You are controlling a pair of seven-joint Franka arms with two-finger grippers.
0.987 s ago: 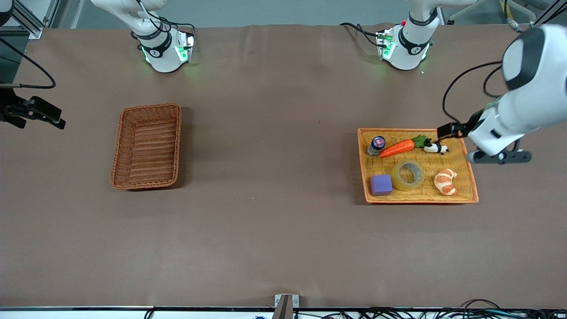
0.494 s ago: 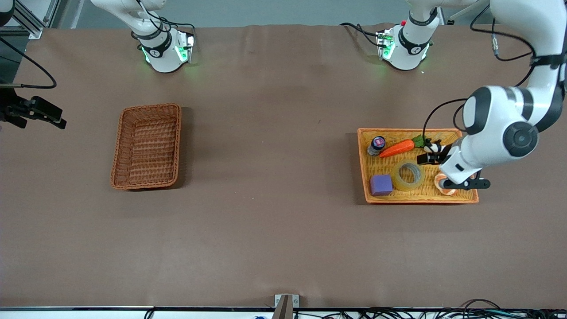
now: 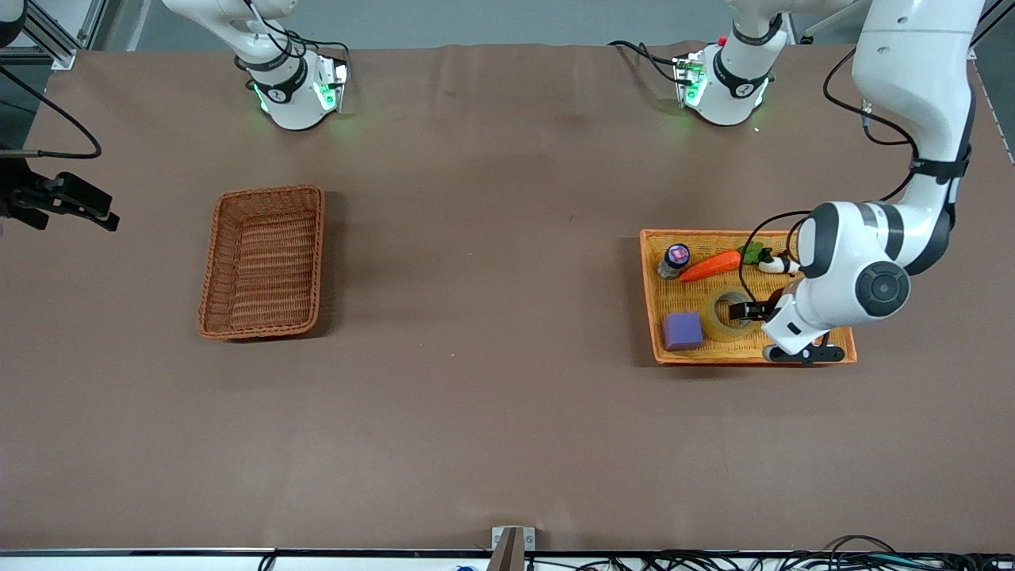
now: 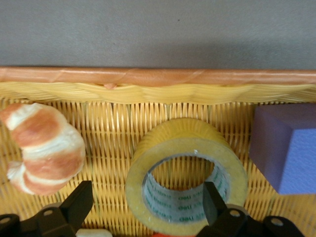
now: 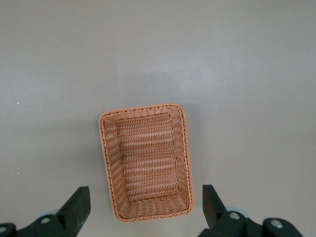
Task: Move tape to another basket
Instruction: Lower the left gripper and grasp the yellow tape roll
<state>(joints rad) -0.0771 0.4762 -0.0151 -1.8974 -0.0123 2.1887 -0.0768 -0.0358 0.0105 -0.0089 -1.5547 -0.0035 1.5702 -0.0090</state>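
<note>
Brown desk [image 3: 492,381] under both arms. Toward the right arm's end: right gripper [image 3: 75,208] waiting high, fingers [image 5: 79,202] spread wide, holding nothing; reddish-brown wicker basket [image 3: 263,260] with nothing inside. Toward the left arm's end: orange-yellow woven tray [image 3: 840,349] holding purple cube [image 3: 683,331], tape [image 3: 720,315], croissant [image 4: 42,145]. Left gripper [image 4: 145,205] low over tray, fingers [image 4: 215,202] wide apart: one above the tape's hole, one outside its rim beside the croissant, not yet closed.
</note>
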